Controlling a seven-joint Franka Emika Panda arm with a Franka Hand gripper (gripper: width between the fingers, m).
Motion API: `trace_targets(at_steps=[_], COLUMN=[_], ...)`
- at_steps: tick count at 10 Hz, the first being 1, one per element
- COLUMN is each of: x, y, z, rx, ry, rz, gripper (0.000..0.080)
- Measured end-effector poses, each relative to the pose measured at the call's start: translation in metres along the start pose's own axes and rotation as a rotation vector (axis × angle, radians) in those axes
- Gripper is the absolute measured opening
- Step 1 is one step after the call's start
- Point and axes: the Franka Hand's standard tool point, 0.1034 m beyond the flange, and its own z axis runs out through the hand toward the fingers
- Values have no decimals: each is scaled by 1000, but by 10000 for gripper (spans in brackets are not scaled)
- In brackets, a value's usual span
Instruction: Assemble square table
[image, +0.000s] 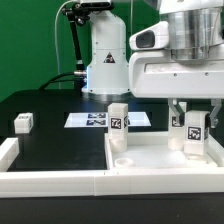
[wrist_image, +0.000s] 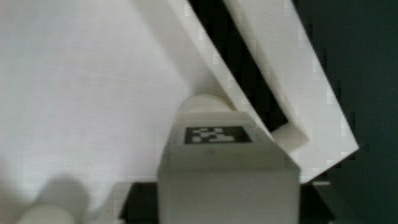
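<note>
The white square table slab (image: 160, 158) lies rim-up at the exterior view's right. One white tagged leg (image: 118, 119) stands upright at its far left corner. My gripper (image: 193, 120) is shut on a second tagged leg (image: 193, 132), held upright over the slab's right side. In the wrist view this leg (wrist_image: 222, 160) fills the space between my dark fingers (wrist_image: 146, 196), its tip close to the slab's raised rim (wrist_image: 267, 85) above the slab's pale floor (wrist_image: 89, 90). Whether the tip touches the slab I cannot tell. A third leg (image: 23, 122) lies apart at the left.
The marker board (image: 95, 119) lies flat behind the slab, before the arm's white base (image: 105, 60). A long white rail (image: 50, 180) runs along the table's front and left edge. Black tabletop shows between the loose leg and the slab.
</note>
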Motion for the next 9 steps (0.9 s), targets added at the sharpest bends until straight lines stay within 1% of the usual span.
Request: trace_targets(at_steps=[4,6,8,9], x=[1,4,4,1], y=[-3,-1,-2,-3], z=[0,0,0,0], rx=[5,16,17,12], ry=[2,-2,-1,-6], rz=[268,355,453,498], gripper=[291,291,291,291])
